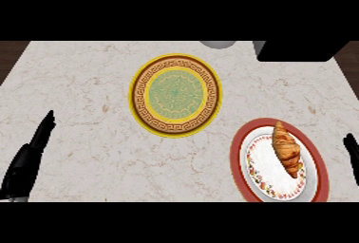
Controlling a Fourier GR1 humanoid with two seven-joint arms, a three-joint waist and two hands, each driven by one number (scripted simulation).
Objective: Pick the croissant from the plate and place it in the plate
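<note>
Black against the pale marble, my left hand (32, 152) sits nearest me at the view's left edge, fingers straight and relaxed, holding nothing; I read it as parked there, out of the way, since nothing on that side needs it. My right hand (351, 154) barely shows at the right edge, just a dark sliver beside the red rim, and I cannot tell how its fingers stand. It is the closer hand to the work, so I judge it the natural one for the pick.

Just beyond, on the right part of the tabletop (84, 118), lies the red-rimmed plate (247, 137) with a white centre and a flowered border. The croissant (288, 148) rests on it, long axis running roughly away from me, set toward the plate's right half. Nothing touches it, so the pick has not begun. Lying that way, I would expect a grasp across its narrow middle to suit it best.

Farther off and to the left, well apart from the first plate, is the yellow-rimmed plate (140, 102) with a brown key-pattern band and a green centre, bare of food; I take it as the destination.

At the far edge sit a pale rounded object (217, 44) and a black block (298, 50), both cut off by the frame.
</note>
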